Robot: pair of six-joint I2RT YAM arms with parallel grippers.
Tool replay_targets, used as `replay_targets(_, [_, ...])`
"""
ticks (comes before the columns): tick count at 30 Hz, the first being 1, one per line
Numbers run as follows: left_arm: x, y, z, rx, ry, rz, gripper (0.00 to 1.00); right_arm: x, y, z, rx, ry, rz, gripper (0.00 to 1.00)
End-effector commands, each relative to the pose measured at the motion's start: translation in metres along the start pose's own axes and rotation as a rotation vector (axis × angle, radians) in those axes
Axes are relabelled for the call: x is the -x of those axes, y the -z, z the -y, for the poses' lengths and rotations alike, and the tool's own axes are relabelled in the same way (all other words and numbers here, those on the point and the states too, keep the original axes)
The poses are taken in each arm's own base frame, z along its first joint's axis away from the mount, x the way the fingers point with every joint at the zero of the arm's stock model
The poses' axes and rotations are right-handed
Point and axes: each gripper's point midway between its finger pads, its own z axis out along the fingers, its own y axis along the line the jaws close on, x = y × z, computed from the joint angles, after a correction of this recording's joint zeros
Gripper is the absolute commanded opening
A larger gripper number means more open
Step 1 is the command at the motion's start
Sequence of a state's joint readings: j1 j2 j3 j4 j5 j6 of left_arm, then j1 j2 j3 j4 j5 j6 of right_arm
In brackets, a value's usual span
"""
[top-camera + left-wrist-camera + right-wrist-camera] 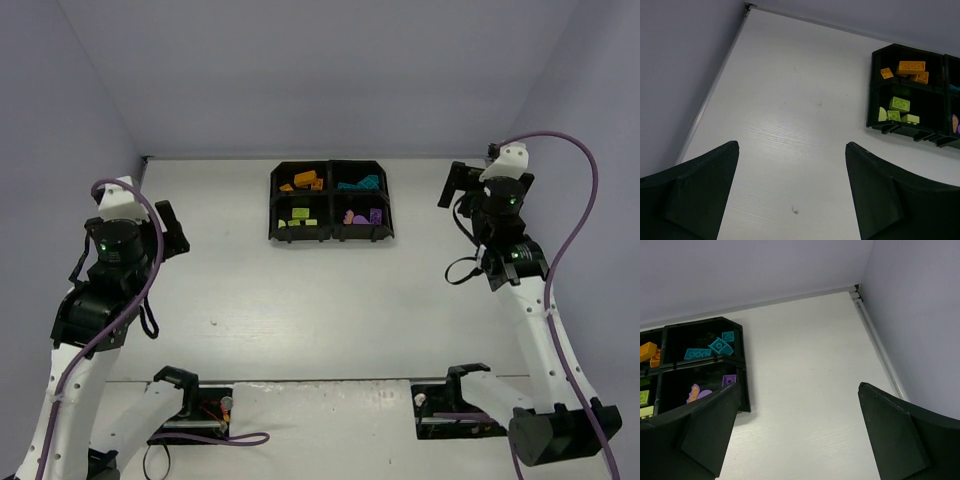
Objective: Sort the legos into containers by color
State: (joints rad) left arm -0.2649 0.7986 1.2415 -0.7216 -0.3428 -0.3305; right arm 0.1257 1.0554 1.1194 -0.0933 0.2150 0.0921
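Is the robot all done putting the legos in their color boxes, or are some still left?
Looks done. In the black tray, orange legos sit in the far-left compartment, teal legos far-right, yellow-green legos near-left, purple legos near-right, none mixed. In hand: nothing; the left gripper and right gripper are open and empty, away from the tray. Left: no loose brick shows on the table, so nothing seems left to sort.

Even, soft overhead light, faint shadows, mild glare on the white table (790, 125), all sharp

The legos (303, 180) lie color-sorted (four colors) in the black four-compartment tray (273, 206).
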Motion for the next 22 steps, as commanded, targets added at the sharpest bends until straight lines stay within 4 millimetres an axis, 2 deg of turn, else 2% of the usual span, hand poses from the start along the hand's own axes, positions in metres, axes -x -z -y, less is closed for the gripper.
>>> replay_targets(1, [0.014,-0.002,-0.007,0.042,-0.013,0.042,0.81,0.022,0.019,0.017,-0.059,0.004,0.096,1.0])
replay_targets(5, [0.017,-0.006,-0.003,0.038,0.005,0.057,0.81,0.013,0.028,0.021,-0.061,0.006,0.095,1.0])
replay_targets(8, [0.017,-0.009,0.003,0.011,0.009,0.049,0.81,0.01,0.033,0.015,-0.018,0.003,0.097,1.0])
replay_targets(22, [0.019,-0.011,0.011,-0.025,0.035,0.058,0.81,0.022,0.034,0.006,0.031,-0.009,0.121,1.0])
